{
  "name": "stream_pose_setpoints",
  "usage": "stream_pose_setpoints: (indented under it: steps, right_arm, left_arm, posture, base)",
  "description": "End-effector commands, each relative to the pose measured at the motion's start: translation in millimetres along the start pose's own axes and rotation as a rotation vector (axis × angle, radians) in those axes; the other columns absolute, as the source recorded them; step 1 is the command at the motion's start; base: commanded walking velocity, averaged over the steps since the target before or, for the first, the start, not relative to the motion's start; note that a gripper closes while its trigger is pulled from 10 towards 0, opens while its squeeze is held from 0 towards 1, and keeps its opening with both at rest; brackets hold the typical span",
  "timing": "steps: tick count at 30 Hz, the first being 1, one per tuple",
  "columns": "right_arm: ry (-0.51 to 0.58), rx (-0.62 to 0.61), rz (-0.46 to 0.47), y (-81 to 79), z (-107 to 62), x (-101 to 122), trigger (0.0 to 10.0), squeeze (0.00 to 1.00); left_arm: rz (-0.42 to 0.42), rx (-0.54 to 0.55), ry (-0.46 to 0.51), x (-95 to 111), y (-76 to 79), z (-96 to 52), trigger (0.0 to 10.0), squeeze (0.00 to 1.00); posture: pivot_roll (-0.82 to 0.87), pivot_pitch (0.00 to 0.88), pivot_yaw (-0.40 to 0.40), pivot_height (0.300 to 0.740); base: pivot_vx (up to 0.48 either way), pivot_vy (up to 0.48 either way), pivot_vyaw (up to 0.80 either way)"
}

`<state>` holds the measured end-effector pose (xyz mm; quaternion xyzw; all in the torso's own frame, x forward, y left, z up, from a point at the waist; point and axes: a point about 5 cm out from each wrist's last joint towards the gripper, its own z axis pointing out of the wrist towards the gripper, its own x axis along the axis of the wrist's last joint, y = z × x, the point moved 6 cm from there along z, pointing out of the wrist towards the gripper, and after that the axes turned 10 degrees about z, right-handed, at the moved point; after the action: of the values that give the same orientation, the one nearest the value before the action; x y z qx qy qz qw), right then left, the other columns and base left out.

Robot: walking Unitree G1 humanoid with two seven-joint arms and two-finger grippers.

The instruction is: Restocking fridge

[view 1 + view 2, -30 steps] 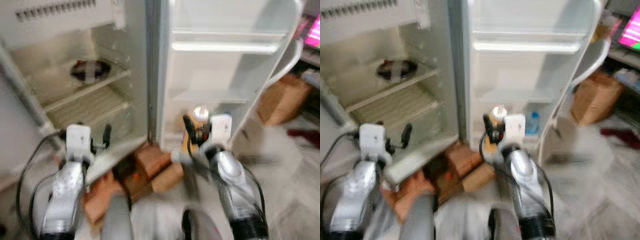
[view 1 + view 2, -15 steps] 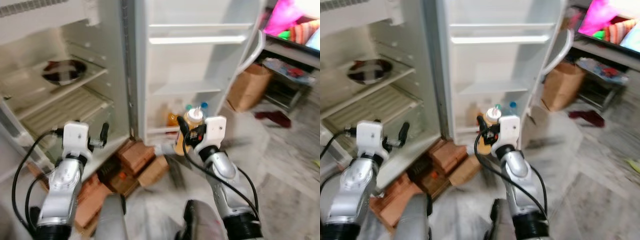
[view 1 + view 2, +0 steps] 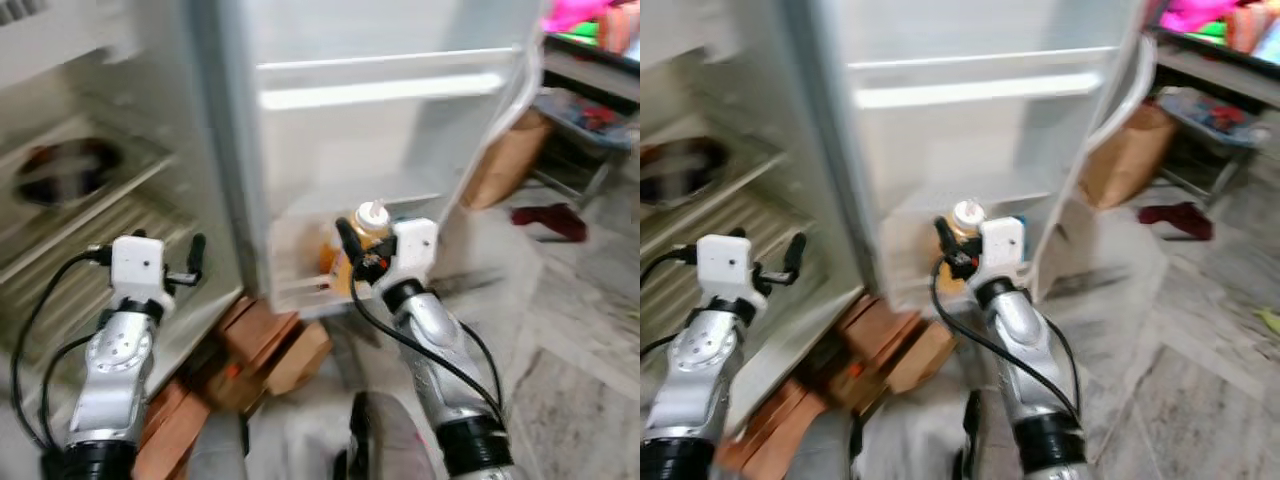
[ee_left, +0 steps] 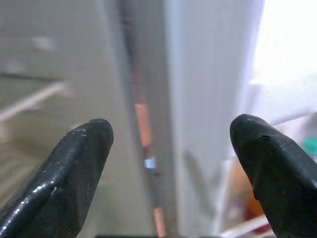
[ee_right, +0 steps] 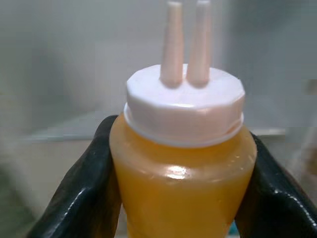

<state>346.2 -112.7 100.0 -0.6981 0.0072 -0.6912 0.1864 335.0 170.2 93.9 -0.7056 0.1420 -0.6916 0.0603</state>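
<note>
Since the whole picture has slid sideways compared to half a second back, I'd read that as the robot turning and stepping in toward the fridge door point(image 3: 380, 150), not the stuff moving. The door shelves sit more squarely ahead of the right gripper point(image 3: 358, 262) now, and the lowest door bin point(image 3: 300, 265) looks closer to it than before.

The right claw is clamped on the squeeze bottle point(image 5: 181, 168), orange sauce with a white cap and a twin nozzle, one black finger point(image 5: 81, 193) on each side of the body. Bottle is upright, held up just in front of that lowest bin, roughly level with its front rail. There's something orange already sitting in the bin behind the claw, too blurry to say what.

The left gripper point(image 3: 190, 262) is holding nothing, fingers spread wide apart. Ahead of it is the hinge edge where door meets cabinet, and off to its outer side are the fridge shelves point(image 3: 90, 225) with a dark dish point(image 3: 60, 175) on the upper one. Below both claws there's an open cardboard box point(image 3: 265, 345) on the floor.

My take: the approach is nearly done and the bottle isn't stocked yet. Next it probably needs lifting over the rail and setting down inside.
</note>
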Motion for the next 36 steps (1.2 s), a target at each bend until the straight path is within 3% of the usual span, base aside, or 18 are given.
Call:
stream_pose_setpoints:
  steps: [1,13,26,36]
  right_arm:
    - [0.034,0.062,0.020,-23.0,7.4,7.4,10.0,0.00]
    - [0.038,0.067,0.017,-23.3,9.4,7.9,10.0,0.00]
    - [0.050,0.070,0.015,-25.5,10.3,10.3,10.0,0.00]
    - [0.056,0.069,0.018,-26.1,8.8,10.7,10.0,0.00]
  left_arm:
    - [0.023,0.048,-0.028,-7.0,-19.6,-4.4,10.0,0.00]
    - [0.022,0.048,-0.030,-5.0,-18.4,-0.3,10.0,0.00]
    - [0.027,0.036,-0.007,-1.0,-16.6,0.3,10.0,0.00]
    - [0.041,0.040,-0.009,-1.5,-17.0,-0.1,10.0,0.00]
  posture:
    - [0.05,0.024,-0.060,0.638]
    - [0.05,0.015,-0.060,0.638]
    - [0.05,0.013,-0.056,0.638]
    - [0.05,0.022,-0.053,0.638]
  base:
    - [0.000,0.000,0.00]
    - [0.000,0.000,0.00]
    - [0.126,0.355,0.00]
    - [0.000,0.000,0.00]
